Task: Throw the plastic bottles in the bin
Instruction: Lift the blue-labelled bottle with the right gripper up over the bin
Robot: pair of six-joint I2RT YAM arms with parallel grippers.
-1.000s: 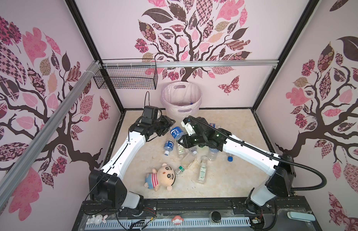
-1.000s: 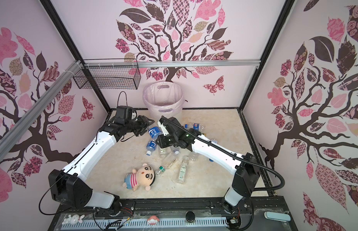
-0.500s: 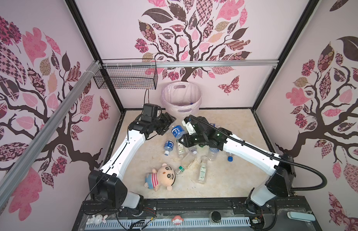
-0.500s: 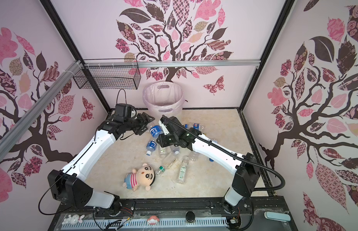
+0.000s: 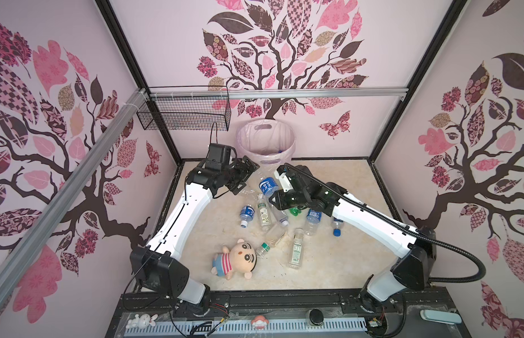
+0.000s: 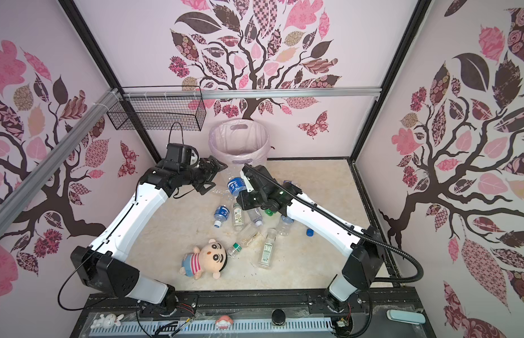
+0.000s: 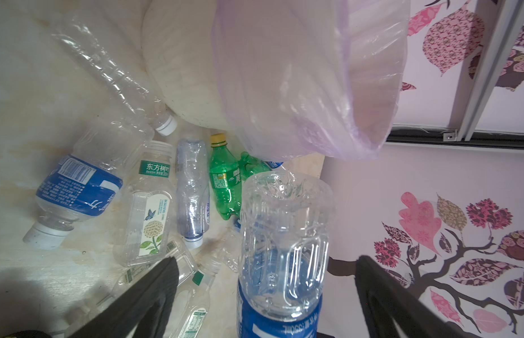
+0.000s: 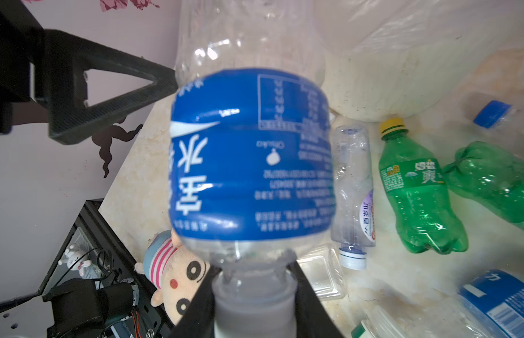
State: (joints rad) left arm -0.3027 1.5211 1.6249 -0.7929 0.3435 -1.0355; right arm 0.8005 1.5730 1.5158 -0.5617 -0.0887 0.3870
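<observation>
Both top views show the bin (image 5: 287,153) at upper centre, with loose plastic bottles (image 5: 263,212) scattered mid-frame below it. Between them, the left gripper (image 5: 245,177) gapes empty, while the right gripper (image 8: 255,281) clamps the blue-labelled bottle (image 5: 268,187) by its neck.

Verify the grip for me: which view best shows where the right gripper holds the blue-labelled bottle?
The right wrist view: the right gripper is shut on the neck of the blue-labelled bottle. Both top views show the bottle small, its neck hidden. The left wrist view shows only its base end and label.
</observation>
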